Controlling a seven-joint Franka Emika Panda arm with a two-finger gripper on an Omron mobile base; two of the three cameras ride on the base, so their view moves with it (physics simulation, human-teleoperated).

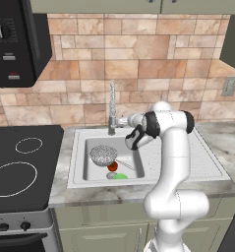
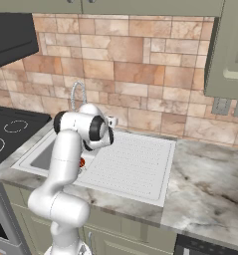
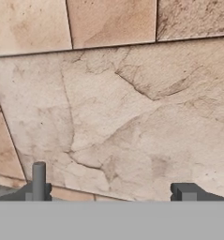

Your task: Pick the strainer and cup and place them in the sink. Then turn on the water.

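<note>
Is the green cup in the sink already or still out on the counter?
In. The left base view shows the cup lying at the bottom of the sink, near its front wall, beside the strainer and a small red ball.

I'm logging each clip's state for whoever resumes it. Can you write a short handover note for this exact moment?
Gripper: jaws open, nothing held, up by the base of the faucet, facing the tiled wall.
Strainer: lying in the sink.
Cup: also in the basin, near the front wall, next to a small red ball.
Done: both things are in the sink.
Left: turn the water on. No water is running. The lever is too small to make out, so check it before pushing.
</note>
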